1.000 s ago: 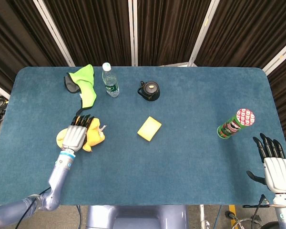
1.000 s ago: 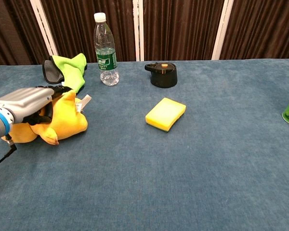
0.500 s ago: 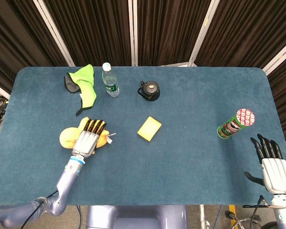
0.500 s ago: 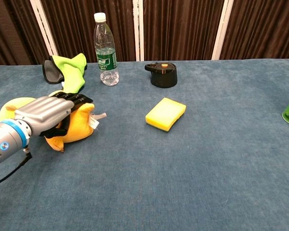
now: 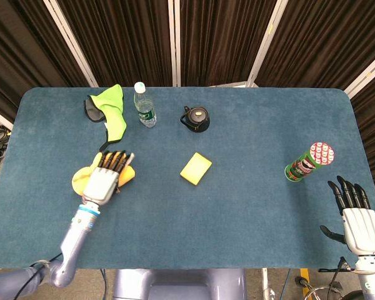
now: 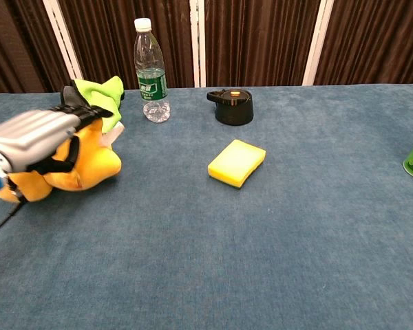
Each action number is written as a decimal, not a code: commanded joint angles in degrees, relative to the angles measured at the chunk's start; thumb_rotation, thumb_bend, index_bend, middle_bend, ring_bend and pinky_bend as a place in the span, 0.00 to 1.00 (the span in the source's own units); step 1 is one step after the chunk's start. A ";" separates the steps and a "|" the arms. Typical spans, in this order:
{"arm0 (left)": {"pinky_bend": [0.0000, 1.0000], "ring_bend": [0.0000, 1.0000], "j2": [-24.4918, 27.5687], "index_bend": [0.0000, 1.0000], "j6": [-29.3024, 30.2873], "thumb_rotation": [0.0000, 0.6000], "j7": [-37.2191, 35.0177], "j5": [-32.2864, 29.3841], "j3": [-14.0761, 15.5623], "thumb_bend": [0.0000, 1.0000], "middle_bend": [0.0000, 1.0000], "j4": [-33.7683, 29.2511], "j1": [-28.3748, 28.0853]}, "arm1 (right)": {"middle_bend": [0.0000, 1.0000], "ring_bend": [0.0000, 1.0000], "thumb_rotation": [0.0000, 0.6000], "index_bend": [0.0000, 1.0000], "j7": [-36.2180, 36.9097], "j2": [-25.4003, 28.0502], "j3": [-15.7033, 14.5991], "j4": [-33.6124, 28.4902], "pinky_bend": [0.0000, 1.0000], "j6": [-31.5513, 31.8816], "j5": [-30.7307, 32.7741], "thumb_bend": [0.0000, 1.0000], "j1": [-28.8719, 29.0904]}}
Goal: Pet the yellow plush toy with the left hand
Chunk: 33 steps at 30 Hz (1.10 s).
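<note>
On the table's left side: yellow plush toy [image 5: 82, 178], near the green cloth [image 5: 112, 106] (partly under the hand).
Left hand [image 5: 105, 177]: laid flat atop the toy, fingers stretched out, gripping nothing.
Right hand [image 5: 356, 215]: over the near right corner, fingers spread, empty.
Mid-table: yellow sponge [image 5: 195, 168].
</note>
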 commanded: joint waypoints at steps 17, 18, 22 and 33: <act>0.00 0.00 -2.80 0.00 -5.16 1.00 -1.04 -4.17 0.21 1.00 0.00 8.14 -0.04 | 0.00 0.00 1.00 0.00 -0.71 -0.35 -0.21 -0.04 0.00 -0.64 0.06 0.02 0.21; 0.00 0.00 -3.02 0.00 -5.33 1.00 -0.86 -4.14 0.23 1.00 0.00 8.30 -0.19 | 0.00 0.00 1.00 0.00 -0.69 -0.34 -0.20 -0.03 0.00 -0.63 0.05 0.02 0.22; 0.00 0.00 -4.23 0.00 -5.59 1.00 1.01 -3.59 0.58 1.00 0.00 8.55 -0.92 | 0.00 0.00 1.00 0.00 -0.55 -0.27 -0.20 -0.05 0.00 -0.65 0.07 0.02 0.21; 0.00 0.00 -5.11 0.00 -2.48 1.00 3.21 -0.84 0.43 1.00 0.00 4.77 -1.43 | 0.00 0.00 1.00 0.00 -0.42 -0.18 -0.21 -0.12 0.00 -0.52 0.04 0.02 0.14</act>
